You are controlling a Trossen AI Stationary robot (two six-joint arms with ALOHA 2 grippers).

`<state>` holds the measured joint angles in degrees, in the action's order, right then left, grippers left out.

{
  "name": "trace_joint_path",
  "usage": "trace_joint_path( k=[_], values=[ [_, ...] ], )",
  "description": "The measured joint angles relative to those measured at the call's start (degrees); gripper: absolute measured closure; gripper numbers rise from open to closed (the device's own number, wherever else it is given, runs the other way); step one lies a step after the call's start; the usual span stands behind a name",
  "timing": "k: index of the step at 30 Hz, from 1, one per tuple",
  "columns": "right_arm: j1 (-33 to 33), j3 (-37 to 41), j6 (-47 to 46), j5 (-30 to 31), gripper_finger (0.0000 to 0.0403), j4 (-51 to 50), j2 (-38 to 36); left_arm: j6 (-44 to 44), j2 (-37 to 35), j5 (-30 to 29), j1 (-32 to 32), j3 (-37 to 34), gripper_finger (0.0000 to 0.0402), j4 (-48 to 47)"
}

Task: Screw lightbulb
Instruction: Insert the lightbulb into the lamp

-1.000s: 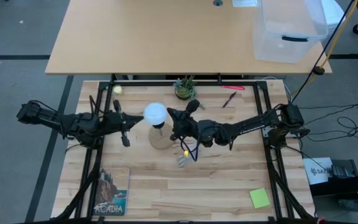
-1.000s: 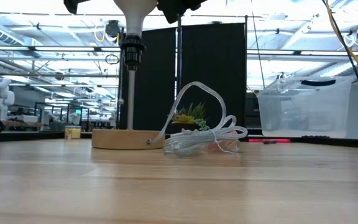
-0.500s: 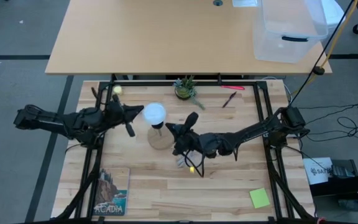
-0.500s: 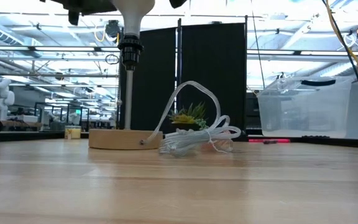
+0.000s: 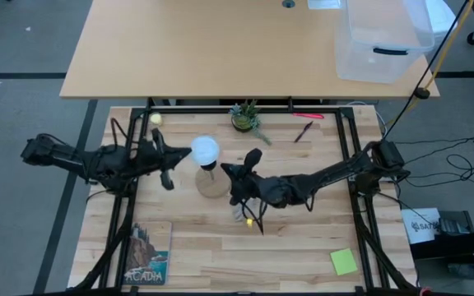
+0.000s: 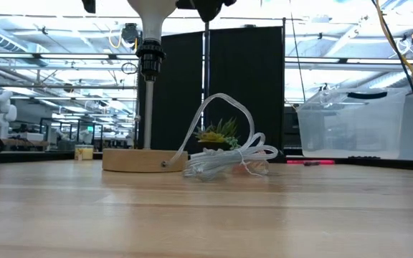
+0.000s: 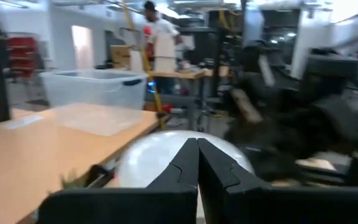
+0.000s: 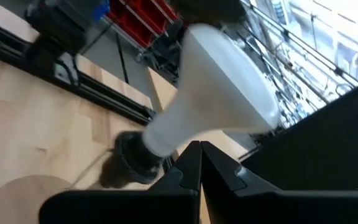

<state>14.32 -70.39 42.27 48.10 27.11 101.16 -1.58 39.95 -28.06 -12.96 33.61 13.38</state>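
Lightbulb (image 5: pixel 206 150) sits upright in black socket (image 6: pixel 149 59) of wooden stand (image 5: pixel 212 182), mid tabletop (image 5: pixel 303 247), globe up. Left tool (image 5: pixel 166 175) just beside bulb on its left, fingers shut, holding nothing. Right tool (image 5: pixel 230 176) close on stand's right side, fingers also shut and empty. White cord (image 6: pixel 228 159) bundled by stand base. Small plant (image 5: pixel 244 116) behind.
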Motion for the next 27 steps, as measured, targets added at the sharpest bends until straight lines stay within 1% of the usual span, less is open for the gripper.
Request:
trace_joint_path(
  k=[5, 9, 15, 21, 24, 27],
  values=[
    [-3.36, 0.00, -1.22, 0.20, 0.0403, 0.91, 0.00, -0.23, 1.54, -0.36, -4.39, 0.00, 0.0401, 0.02],
    [-5.48, 0.00, 0.22, -0.02, 0.0403, 2.68, 0.00, -0.14, 3.94, -1.43, -6.13, 0.00, 0.0401, 0.01],
    [-6.88, 0.00, 5.54, -0.28, 0.0403, 6.67, 0.00, 0.83, 7.09, -4.73, -6.35, 0.00, 0.0401, 0.02],
    [-6.76, 0.00, 10.54, -2.10, 0.0403, 9.45, 0.00, 0.88, 7.24, -6.36, -6.35, 0.00, 0.0401, -0.10],
    [-6.38, 0.00, 11.00, -2.05, 0.0403, 9.64, 0.00, 0.99, 7.19, -8.43, -6.35, 0.00, 0.0401, -0.92],
    [-5.61, 0.00, 11.34, -1.95, 0.0403, 9.60, 0.00, 1.04, 7.21, -8.78, -6.24, 0.00, 0.0401, -1.31]
  ],
)
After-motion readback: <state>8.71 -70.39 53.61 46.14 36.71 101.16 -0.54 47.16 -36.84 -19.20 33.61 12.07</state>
